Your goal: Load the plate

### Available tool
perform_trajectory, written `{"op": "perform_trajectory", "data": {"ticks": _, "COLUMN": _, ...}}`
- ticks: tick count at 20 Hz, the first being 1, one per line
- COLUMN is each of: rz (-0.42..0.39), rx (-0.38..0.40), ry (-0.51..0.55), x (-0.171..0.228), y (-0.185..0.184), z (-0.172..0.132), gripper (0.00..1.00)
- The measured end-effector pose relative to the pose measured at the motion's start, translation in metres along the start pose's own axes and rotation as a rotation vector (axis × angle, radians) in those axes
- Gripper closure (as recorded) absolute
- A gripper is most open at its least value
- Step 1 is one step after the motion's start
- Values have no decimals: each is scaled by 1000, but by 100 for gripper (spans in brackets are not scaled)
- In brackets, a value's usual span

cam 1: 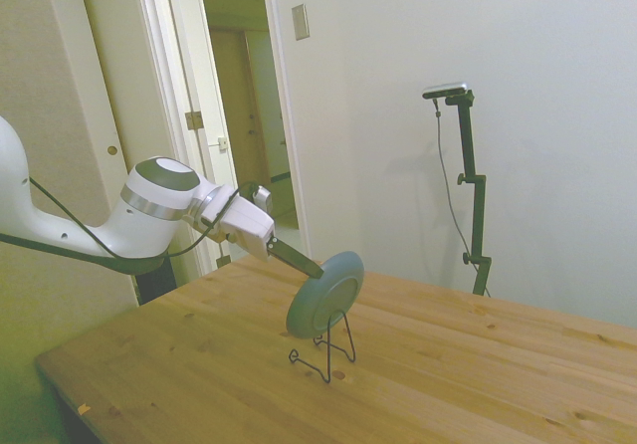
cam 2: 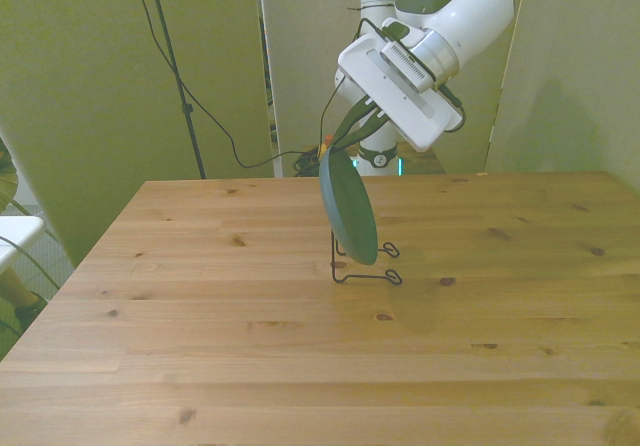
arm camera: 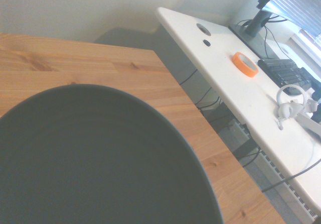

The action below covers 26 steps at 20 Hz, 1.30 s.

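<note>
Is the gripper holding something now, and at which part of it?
Yes. The gripper holds the plate by its upper rim, jaws closed on the edge. The plate stands tilted, its lower part at the wire stand.

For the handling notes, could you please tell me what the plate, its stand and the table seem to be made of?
The plate: probably ceramic or stoneware, though hard plastic is possible; dark teal, matte, faint concentric rings in the wrist view. The stand: thin black wire, likely coated metal, bent into loops. The table: solid wood planks, with visible knots, grain and board seams, lightly finished.
</note>
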<state>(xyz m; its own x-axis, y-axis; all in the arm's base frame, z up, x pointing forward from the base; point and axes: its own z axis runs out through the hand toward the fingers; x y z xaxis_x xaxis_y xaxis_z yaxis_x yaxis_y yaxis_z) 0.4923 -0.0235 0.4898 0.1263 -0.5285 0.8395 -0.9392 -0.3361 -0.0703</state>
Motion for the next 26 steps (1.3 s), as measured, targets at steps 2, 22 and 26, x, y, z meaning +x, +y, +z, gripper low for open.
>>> {"op": "perform_trajectory", "data": {"ticks": 2, "rz": -5, "rx": -2, "ry": -1, "x": -5, "y": -2, "z": 0, "gripper": 100}}
{"op": "perform_trajectory", "data": {"ticks": 22, "rz": -61, "rx": -13, "ry": 10, "x": -43, "y": -16, "z": 1, "gripper": 100}}
{"op": "perform_trajectory", "data": {"ticks": 26, "rz": -64, "rx": -13, "ry": 13, "x": -44, "y": -16, "z": 2, "gripper": 100}}
